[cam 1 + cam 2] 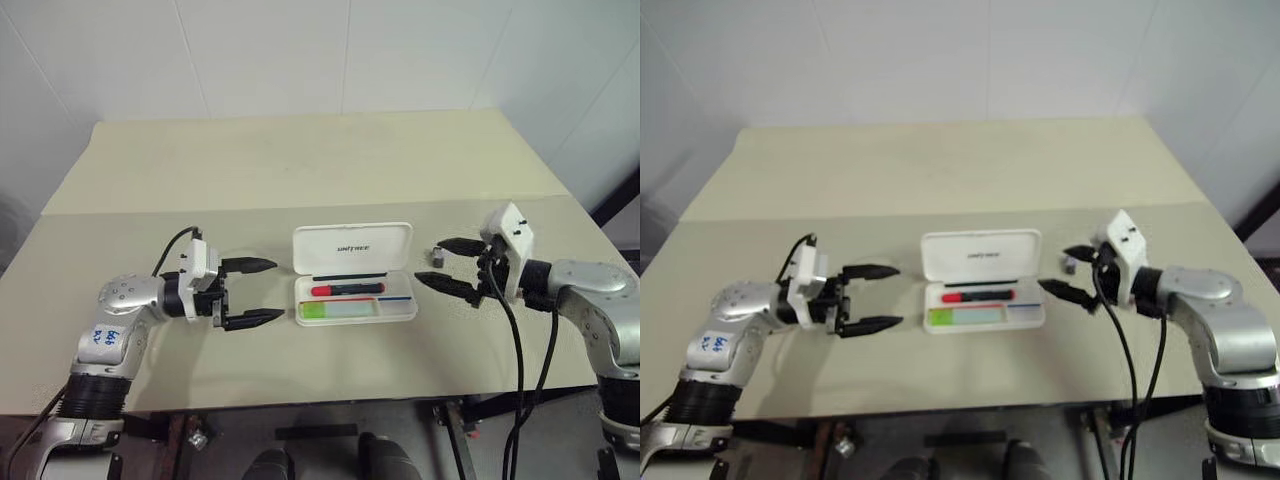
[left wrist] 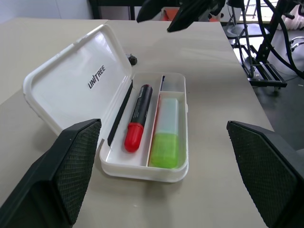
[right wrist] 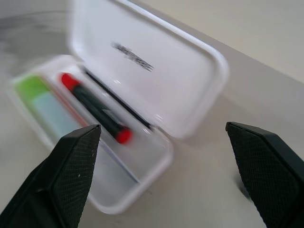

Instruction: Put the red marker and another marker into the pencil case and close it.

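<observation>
Left gripper — jaws spread wide, empty, right gripper likewise — flanking open pencil case

A pale beige flat-topped table carries a white rectangular hard plastic pencil case near its middle (lid standing open), and a tiny grey block lies just right of it.

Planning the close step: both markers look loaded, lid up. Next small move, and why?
Probably bring the left gripper behind the raised lid and tip it shut. The red marker and green highlighter already lie inside the pencil case, and both grippers, the right gripper too, are open and empty beside it.
</observation>
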`<act>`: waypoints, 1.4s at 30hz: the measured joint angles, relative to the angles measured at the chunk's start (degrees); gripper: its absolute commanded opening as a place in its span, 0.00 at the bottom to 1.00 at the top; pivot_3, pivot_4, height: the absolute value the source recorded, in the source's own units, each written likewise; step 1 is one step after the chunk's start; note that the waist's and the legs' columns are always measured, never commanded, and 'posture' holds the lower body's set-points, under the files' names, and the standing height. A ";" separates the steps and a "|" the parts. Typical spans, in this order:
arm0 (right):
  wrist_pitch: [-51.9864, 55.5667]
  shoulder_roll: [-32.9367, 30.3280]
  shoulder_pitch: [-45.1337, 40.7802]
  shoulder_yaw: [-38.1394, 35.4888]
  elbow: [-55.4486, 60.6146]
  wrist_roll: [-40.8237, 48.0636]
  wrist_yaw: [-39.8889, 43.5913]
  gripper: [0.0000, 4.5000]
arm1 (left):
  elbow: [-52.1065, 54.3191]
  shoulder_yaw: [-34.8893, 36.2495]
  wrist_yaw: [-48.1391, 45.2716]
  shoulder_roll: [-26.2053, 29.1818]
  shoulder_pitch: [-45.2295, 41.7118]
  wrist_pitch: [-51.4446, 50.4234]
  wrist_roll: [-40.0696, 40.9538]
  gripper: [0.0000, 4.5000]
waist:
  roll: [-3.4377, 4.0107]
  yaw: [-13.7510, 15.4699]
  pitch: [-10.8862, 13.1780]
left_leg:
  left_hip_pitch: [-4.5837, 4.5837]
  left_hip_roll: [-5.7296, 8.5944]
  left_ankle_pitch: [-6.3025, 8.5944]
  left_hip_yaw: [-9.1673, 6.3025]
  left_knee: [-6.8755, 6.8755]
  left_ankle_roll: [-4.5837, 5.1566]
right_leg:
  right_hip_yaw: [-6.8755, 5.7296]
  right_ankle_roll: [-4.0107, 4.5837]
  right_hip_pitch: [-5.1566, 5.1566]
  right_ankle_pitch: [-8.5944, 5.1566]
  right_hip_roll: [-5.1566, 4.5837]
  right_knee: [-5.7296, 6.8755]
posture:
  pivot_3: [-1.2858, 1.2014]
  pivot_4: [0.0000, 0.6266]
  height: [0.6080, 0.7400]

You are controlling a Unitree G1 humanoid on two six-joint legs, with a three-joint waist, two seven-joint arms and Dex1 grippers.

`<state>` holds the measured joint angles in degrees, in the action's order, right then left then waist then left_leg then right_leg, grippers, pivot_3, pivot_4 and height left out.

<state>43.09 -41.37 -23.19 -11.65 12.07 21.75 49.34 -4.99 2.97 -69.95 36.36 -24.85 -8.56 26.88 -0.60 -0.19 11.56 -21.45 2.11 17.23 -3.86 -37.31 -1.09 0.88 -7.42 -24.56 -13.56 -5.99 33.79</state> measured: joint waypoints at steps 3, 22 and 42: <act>-0.07 2.82 0.21 -0.83 -1.44 -1.26 -6.85 0.99 | -0.41 -0.62 -0.35 -0.40 -0.46 0.00 -0.21 1.00 | 0.00 0.08 0.00 | 0.01 0.00 0.00 0.00 -0.03 0.00 | 0.02 0.00 0.00 0.00 0.00 0.00 | 0.52 0.24 1.00; -16.62 19.15 -3.12 1.42 -22.61 -9.95 -27.26 0.99 | -1.48 -1.78 0.43 -2.64 -2.90 0.31 -0.39 1.00 | -0.02 -0.16 -0.01 | 0.05 -0.01 -0.02 0.06 0.01 0.01 | 0.11 -0.04 0.02 0.02 0.07 0.13 | 0.52 0.24 1.00; -20.53 14.89 -5.85 1.93 -28.49 -10.27 -25.18 0.08 | -1.33 -1.76 2.03 -2.87 -2.45 1.15 -0.38 1.00 | -0.02 -0.04 -0.02 | 0.19 0.03 -0.06 0.12 0.03 0.05 | 0.32 -0.07 0.10 0.05 0.10 0.11 | 0.52 0.24 1.00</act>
<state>22.55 -26.48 -29.04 -9.72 -16.41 11.48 24.16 -6.32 1.20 -67.91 33.49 -27.30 -7.40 26.50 -0.62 -0.23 11.54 -21.27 2.14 17.17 -3.75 -37.28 -1.04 1.20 -7.49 -24.46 -13.51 -5.88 33.90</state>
